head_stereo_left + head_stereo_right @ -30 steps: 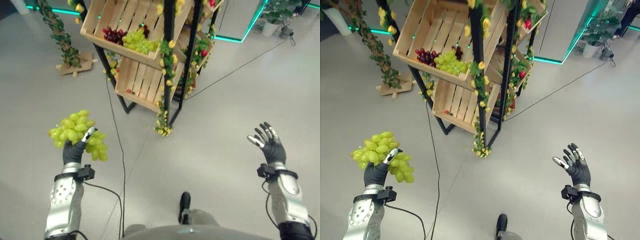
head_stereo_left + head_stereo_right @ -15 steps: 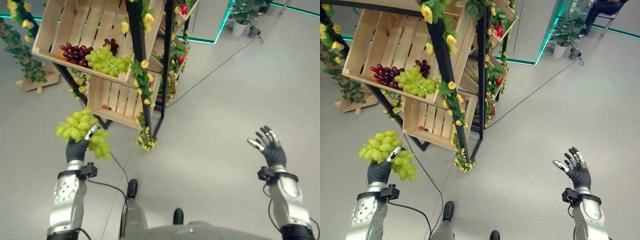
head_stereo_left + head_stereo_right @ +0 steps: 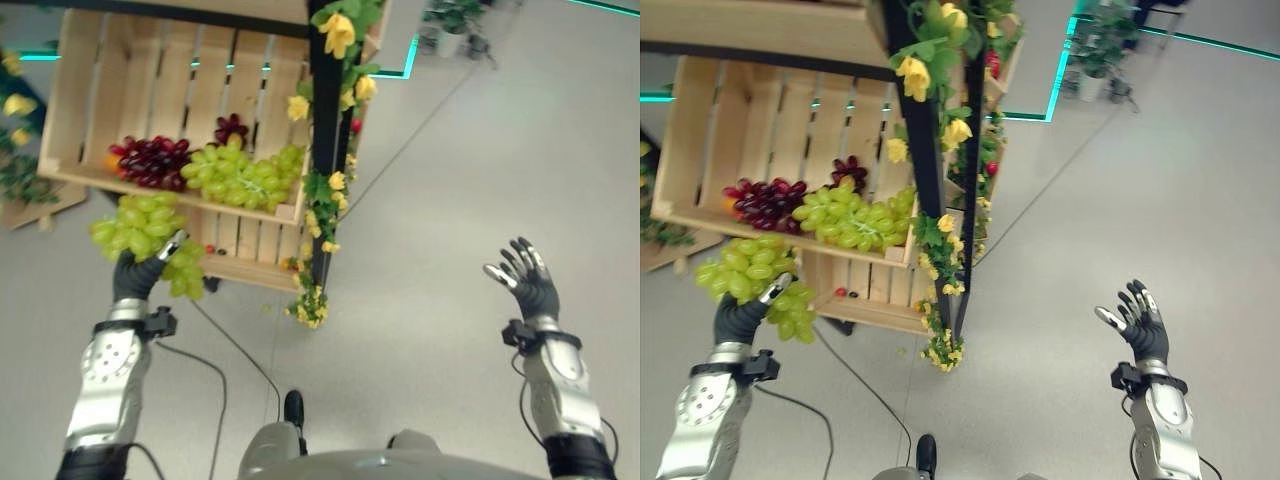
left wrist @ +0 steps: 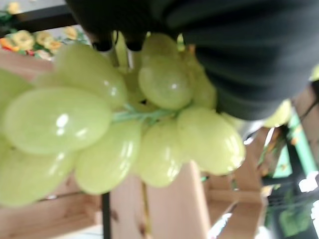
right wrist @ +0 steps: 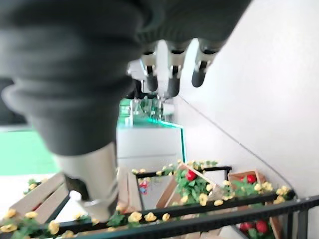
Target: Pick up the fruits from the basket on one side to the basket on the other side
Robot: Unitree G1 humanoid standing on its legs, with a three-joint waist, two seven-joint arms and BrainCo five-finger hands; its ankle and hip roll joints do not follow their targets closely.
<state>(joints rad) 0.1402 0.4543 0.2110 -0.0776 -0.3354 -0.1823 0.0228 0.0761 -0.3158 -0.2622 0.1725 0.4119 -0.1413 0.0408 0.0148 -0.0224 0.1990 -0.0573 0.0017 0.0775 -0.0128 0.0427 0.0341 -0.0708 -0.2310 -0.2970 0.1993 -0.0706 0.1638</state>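
While the left hand (image 3: 134, 277) grips a green grape bunch (image 3: 145, 228) just below the wooden crate (image 3: 80, 120), the right hand (image 3: 524, 280) hangs spread and empty; the crate, holding grapes (image 3: 236, 176), now looms closer, so placing seems next.

Green grape bunch (image 3: 150, 235) in the left hand (image 3: 133, 277): the grapes are hiding the fingers, with the silver thumb showing; in the wrist view the bunch is running off the frame edge. Wooden crate (image 3: 80, 100): the frame is cutting off its top. Orange item (image 3: 108, 160) behind the red grapes (image 3: 150, 160): it is lying mostly covered, kind not determinable. Small red and dark items (image 3: 845, 293) in the lower crate (image 3: 865, 305): too small to identify. Potted plant (image 3: 1095, 60) by the far wall: the top edge is cropping it.
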